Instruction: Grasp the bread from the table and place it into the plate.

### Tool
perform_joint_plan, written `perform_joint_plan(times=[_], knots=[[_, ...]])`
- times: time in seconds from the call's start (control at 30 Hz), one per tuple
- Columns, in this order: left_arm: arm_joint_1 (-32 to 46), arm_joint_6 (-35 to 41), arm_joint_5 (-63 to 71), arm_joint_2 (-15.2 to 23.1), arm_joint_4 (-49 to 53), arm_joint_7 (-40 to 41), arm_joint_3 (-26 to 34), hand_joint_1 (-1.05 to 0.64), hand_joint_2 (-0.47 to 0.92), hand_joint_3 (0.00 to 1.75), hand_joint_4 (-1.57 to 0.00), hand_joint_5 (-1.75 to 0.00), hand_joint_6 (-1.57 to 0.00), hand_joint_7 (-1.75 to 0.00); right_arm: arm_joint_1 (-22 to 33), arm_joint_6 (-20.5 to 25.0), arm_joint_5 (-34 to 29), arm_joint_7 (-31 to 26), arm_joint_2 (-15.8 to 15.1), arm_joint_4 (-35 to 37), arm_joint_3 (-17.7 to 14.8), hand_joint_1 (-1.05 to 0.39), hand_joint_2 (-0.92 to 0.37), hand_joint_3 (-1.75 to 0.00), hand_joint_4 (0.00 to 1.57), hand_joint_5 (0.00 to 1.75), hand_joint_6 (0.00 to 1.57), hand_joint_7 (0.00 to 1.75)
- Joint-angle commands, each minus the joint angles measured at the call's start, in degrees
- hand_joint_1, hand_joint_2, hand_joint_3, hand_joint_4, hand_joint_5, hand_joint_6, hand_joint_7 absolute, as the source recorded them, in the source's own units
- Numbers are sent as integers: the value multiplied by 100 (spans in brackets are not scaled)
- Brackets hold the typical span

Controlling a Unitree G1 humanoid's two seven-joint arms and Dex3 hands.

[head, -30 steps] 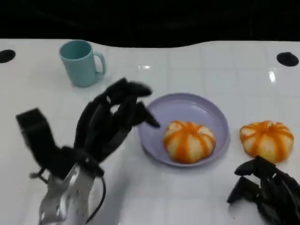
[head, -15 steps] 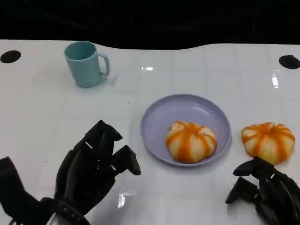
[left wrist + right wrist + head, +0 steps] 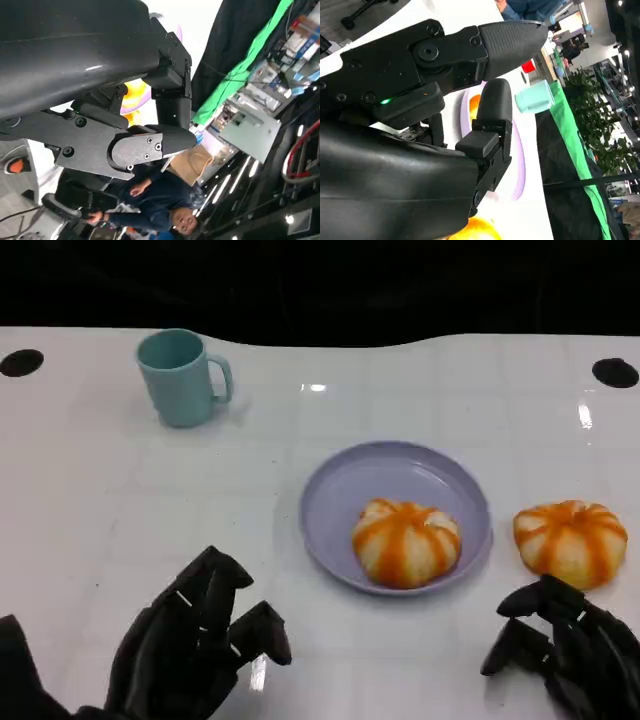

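Note:
An orange-striped round bread [image 3: 405,543] lies inside the lavender plate [image 3: 340,490] at the table's middle. A second, matching bread [image 3: 570,540] sits on the white table just right of the plate. My right hand [image 3: 565,645] rests low at the near right, its fingers apart and holding nothing, a short way in front of that second bread. At the near left, my left hand [image 3: 195,645] is also spread with nothing in it, well clear of the plate. The right wrist view shows the plate [image 3: 518,160] and an edge of bread [image 3: 479,231].
A teal cup [image 3: 180,375] stands at the far left. Two black round holes [image 3: 20,362] [image 3: 613,372] mark the table's far corners. The table's back edge meets a dark background. A person [image 3: 165,212] shows beyond the table in the left wrist view.
My left hand has drawn back from beside the plate to the near left edge, dropping low in the picture. The right hand and both breads stay put.

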Motion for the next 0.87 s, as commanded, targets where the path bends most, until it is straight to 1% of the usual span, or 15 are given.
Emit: perform_joint_plan(times=[0.03, 0.47, 0.87], knots=[[50, -63, 4, 97, 57, -96, 14, -49, 92, 47, -76, -175, -45, -175, 22, 0, 68, 17, -54, -19, -29, -54, -92, -24, 66, 152, 60, 121], [-168, -129, 78, 224, 612, -320, 36, -49, 92, 45, -73, -175, -46, -172, 91, 28, 74, 2, -53, -98, -25, -53, -92, -25, 64, 153, 59, 122], [-214, -252, 167, 166, 736, -272, 0, -50, 92, 40, -71, -175, -44, -172, 68, 86, 54, -124, -65, -92, -46, -55, -92, -25, 65, 152, 59, 121]])
